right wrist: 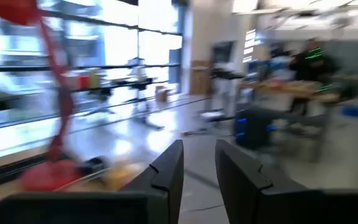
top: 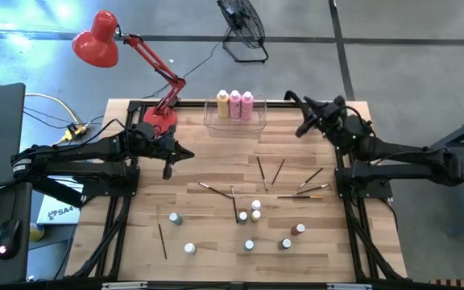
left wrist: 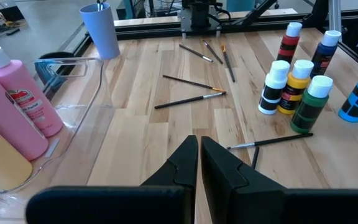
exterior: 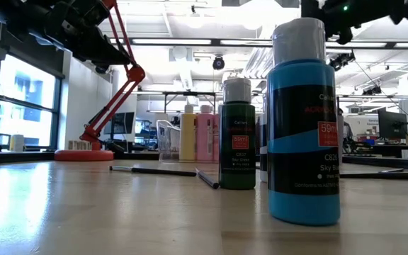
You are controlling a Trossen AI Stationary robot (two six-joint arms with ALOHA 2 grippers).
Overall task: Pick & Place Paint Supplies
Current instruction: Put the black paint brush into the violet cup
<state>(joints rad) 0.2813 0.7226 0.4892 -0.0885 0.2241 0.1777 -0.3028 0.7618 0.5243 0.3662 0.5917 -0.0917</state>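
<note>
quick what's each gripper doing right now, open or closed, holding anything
Left gripper: closed, empty, above the table near the bin.
Right gripper: fingers apart, empty, raised by the table's far right corner.

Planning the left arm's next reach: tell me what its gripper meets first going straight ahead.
Probably the paintbrush lying just beyond the shut left gripper, then the brushes farther out; depth is uncertain.

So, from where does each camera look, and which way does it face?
High: overhead, straight down; both arms, left end effector, right end effector.
Low: tabletop height, level past blue bottle.
Left wrist: over shut fingers toward brushes.
Right wrist: past its fingers, into room.
High and left wrist share the pink bottles.
</note>
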